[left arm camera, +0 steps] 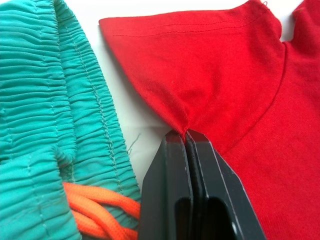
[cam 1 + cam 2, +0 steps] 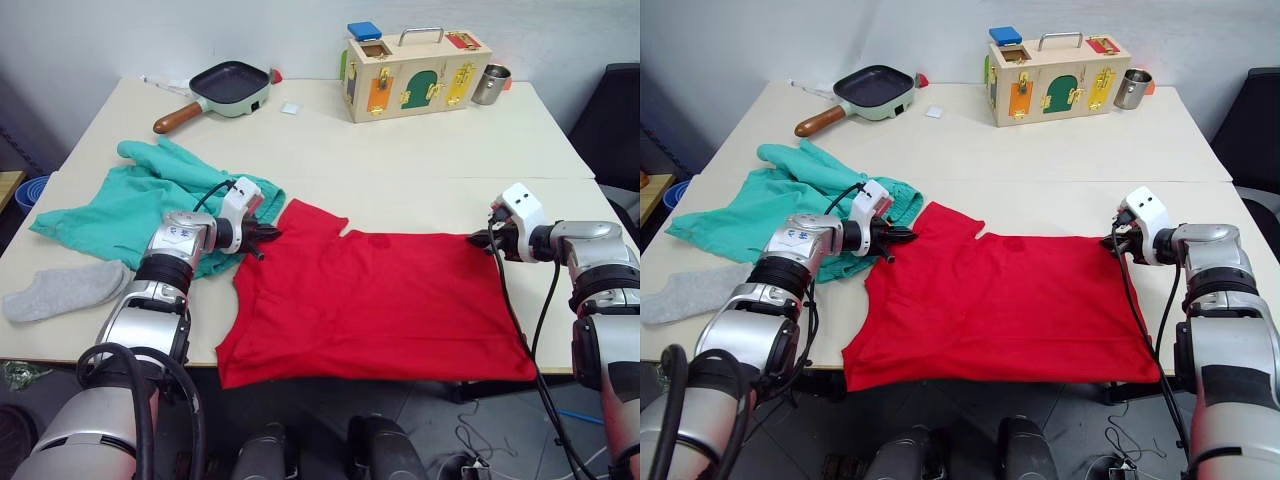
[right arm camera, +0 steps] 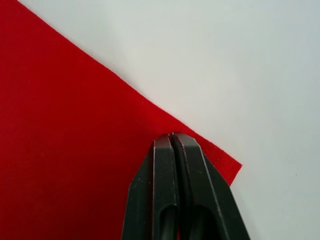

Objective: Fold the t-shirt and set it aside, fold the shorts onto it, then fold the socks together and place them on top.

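Right now the t-shirt (image 2: 380,300) lies spread flat on the near half of the table (image 2: 420,150), front edge hanging slightly over the near rim. Left gripper (image 1: 186,135) is pinched tight on a bunched bit of red cloth at the sleeve/shoulder seam; right gripper (image 3: 171,137) is pressed together on the far right corner of the hem. Just beside the left gripper, w/ a thin strip of bare table between, sit the shorts (image 2: 140,205), crumpled, gathered waistband ribbed, orange drawstring (image 1: 100,210) looped by the fingers. Two socks lie flat together at the near left edge, soft grey knit, apart from the shirt. At the back, well away: a small frying pan (image 2: 230,85) w/ wooden handle, a small white square (image 2: 290,108), a wooden latch box (image 2: 415,75) w/ coloured doors, metal handle and a blue block on top, and a steel cup (image 2: 491,84) beside it. Shirt cloth smooth, stitched hems visible.
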